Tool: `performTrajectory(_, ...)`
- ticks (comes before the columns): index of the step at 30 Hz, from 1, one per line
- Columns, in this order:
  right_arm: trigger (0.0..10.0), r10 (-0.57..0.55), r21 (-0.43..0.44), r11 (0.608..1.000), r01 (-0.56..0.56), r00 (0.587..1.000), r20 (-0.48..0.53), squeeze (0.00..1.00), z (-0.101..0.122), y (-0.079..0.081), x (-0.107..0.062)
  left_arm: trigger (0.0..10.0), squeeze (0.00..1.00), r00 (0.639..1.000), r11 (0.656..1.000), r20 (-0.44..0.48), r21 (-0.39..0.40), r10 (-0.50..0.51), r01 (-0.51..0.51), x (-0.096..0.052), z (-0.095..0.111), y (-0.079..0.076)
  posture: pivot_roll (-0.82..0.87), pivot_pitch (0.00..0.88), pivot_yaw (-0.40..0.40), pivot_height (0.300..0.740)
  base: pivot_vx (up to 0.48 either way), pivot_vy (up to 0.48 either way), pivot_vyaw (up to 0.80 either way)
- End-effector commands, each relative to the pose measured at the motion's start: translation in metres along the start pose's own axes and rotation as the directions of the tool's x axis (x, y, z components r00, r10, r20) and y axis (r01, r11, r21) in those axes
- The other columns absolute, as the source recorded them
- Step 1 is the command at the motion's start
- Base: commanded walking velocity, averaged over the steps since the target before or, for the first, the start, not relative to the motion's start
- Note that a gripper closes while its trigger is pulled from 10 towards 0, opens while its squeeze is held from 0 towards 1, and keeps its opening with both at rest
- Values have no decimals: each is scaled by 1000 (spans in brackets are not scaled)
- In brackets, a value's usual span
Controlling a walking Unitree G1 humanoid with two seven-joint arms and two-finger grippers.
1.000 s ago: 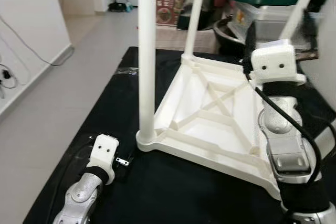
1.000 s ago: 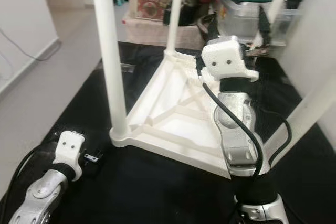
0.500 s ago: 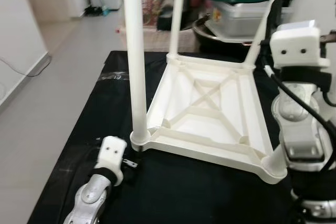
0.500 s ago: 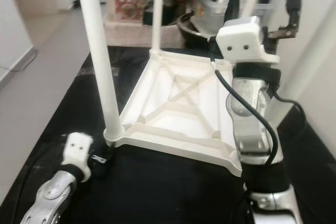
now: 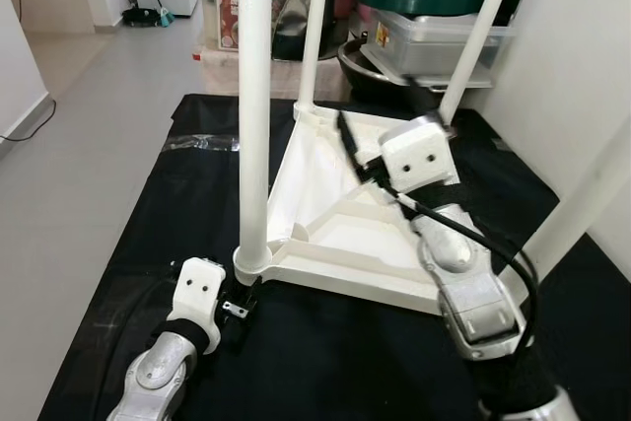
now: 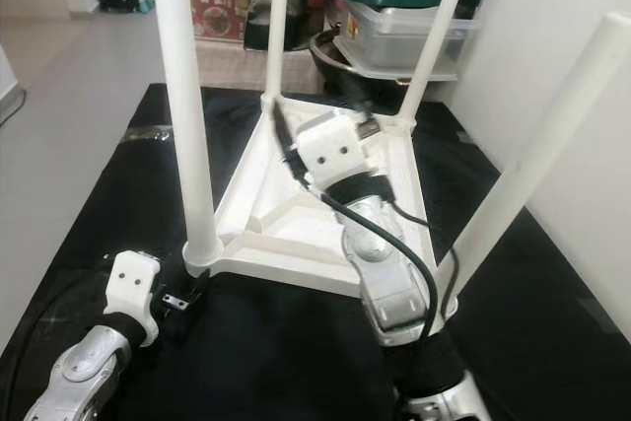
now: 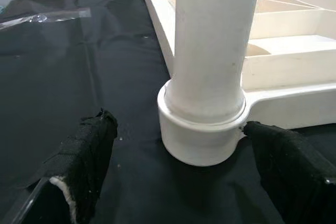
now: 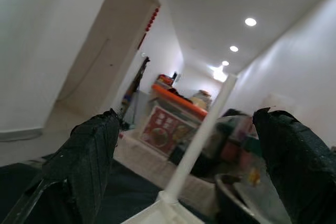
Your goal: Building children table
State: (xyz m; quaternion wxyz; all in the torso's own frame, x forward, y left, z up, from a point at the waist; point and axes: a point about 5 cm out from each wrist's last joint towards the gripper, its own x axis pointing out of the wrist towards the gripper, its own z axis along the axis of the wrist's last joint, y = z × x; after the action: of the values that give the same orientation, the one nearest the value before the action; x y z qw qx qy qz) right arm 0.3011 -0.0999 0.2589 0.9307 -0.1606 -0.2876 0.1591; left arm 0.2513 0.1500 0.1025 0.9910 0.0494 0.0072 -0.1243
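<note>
The children's table (image 5: 365,234) lies upside down on the black mat (image 5: 148,204), legs up, so they can be seated from above. Our left gripper (image 7: 194,171) moves low above the mat, its fingers (image 7: 84,156) spread to either side of the near leg's socket (image 7: 202,135), seemingly to brace that corner. Our right gripper (image 8: 184,145) hovers above the tabletop's underside, fingers apart and holding nothing, aimed toward the far leg (image 8: 197,140).
</note>
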Motion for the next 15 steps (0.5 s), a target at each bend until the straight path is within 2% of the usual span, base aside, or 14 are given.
performTrajectory(1,10000,3,47,999,-1,999,-47,0,-9,0,-4,10000,0,1000,1000,-5,-14,-8,8,-1,0,-2,60,0,-58,740,-446,0,0)
performTrajectory(6,10000,-12,37,999,14,999,-43,0,-8,-3,-5,10000,0,1000,1000,8,-10,-10,10,0,2,-2,59,0,-54,740,-383,0,0)
performTrajectory(9,10000,-19,25,999,20,999,-35,0,-8,-4,-5,10000,0,1000,1000,10,-4,-10,10,0,3,-1,59,0,-54,740,0,0,0)
performTrajectory(10,10000,-33,-27,999,33,999,-6,0,-4,-7,-5,10000,0,1000,1000,17,-6,-8,8,0,4,-1,57,0,-51,740,0,0,0)
performTrajectory(15,10000,-75,-69,995,76,997,12,0,0,-13,-4,10000,0,1000,1000,19,-9,-8,8,0,4,-1,59,0,-51,740,0,0,0)
